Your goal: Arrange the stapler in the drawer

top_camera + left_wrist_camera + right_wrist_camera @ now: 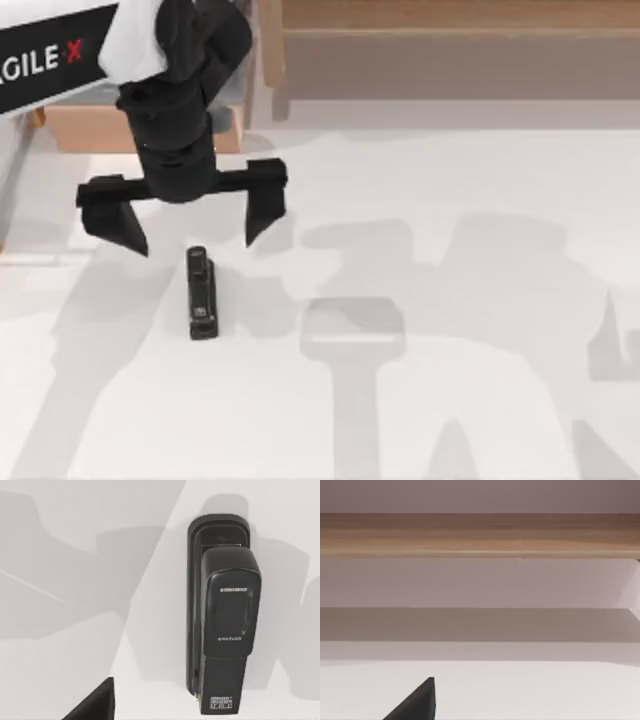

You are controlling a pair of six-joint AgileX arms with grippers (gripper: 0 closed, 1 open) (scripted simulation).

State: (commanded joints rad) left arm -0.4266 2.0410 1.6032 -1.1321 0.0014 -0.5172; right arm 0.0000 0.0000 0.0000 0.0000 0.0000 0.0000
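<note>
Lying flat on the white table, the stapler is untouched. Just beyond it hovers the left gripper, fingers spread wide and holding nothing. Beyond the gripper stands the drawer, partly hidden by the arm. Current step, by judgement: approach. The next move calls for descending astride the stapler, then closing across its narrow width.

The small narrow black stapler looks like smooth plastic with a faint satin sheen and pale printed lettering on its top. The pale white surface is matt and even. The left hand is matt black. The tan wooden drawer and the long brown wooden shelf show soft grain.
</note>
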